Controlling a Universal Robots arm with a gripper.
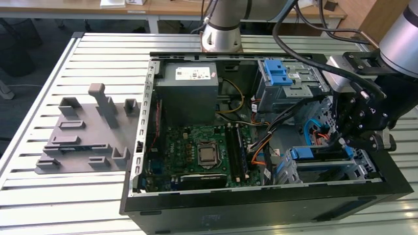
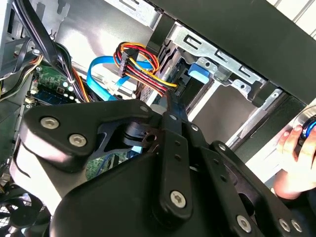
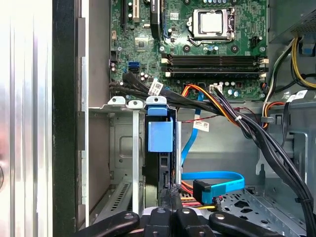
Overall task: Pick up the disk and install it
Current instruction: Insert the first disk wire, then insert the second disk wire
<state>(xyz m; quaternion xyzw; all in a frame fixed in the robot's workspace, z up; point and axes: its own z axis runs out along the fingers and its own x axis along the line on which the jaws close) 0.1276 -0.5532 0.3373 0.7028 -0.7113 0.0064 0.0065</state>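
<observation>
- While the pincer (image 3: 170,195) is working with its fingers drawn narrow and their tips against the near end of the disk (image 3: 160,136), the main risk is the disk going in crooked. Whether the fingers are actually pinching it cannot be told.
- If the push is running off the line of the slot, the blue bracket could be binding on the metal rails of the drive cage (image 3: 132,163) and jamming partway.
- A blue data cable (image 3: 217,177) and the red-and-yellow power plug (image 3: 200,190) are lying just beside the fingertips, and either could be getting snagged or trapped.
- A black cable bundle (image 3: 197,101) is crossing just beyond the far end of the disk, so a deep push could be pressing the bracket into it.
- In the exterior view, the computer case (image 1: 261,205) is lying open on the slatted desk (image 1: 65,196). The drive cage is sitting at about 4 o'clock in the case and holding the disk edge-on.
- A second cage (image 1: 287,83) with blue fittings is sitting at 1 o'clock, the grey power supply (image 1: 189,93) at 11 o'clock and the motherboard (image 1: 199,147) at 7 o'clock.
</observation>
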